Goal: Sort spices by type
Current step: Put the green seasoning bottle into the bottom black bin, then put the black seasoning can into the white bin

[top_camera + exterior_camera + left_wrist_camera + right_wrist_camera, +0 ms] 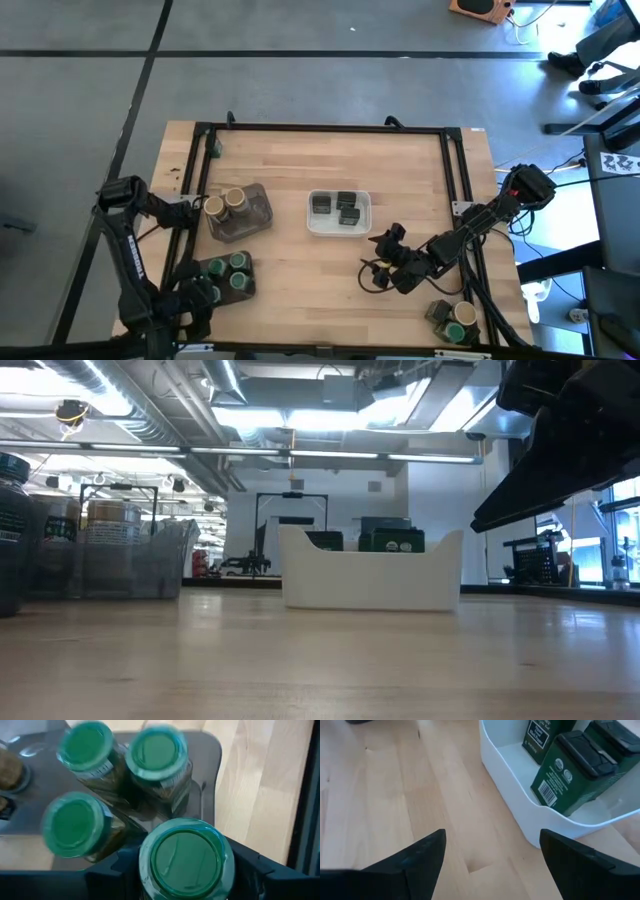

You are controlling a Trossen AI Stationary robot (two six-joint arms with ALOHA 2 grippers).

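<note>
A dark grey tray (pixel 207 775) near the table's left front holds three green-lidded jars (pixel 157 752), which stand upright in it. A further green-lidded jar (pixel 185 857) is between the fingers of my left gripper (pixel 200 292), which is shut on it at the tray's near corner. Two tan-topped jars (pixel 225 202) stand in a second grey tray (pixel 255 215). Dark tins (pixel 570 770) stand in the white tray (pixel 520 815). My right gripper (pixel 492 850) hangs open over bare wood just near and right of the white tray, touching nothing. My left gripper has the green-lidded jar between its two fingers (pixel 252 870), one on each side of the jar's body just under the lid (pixel 185 855). The fingers come slanting down from above. The jar stands upright; its lid hides its bottom and the points of contact.
A green-lidded jar (pixel 461 330) and a dark tin (pixel 438 312) stand at the table's near right corner. A black frame rail (pixel 320 128) runs along the far and side edges. Bare wood lies between the trays and the near edge.
</note>
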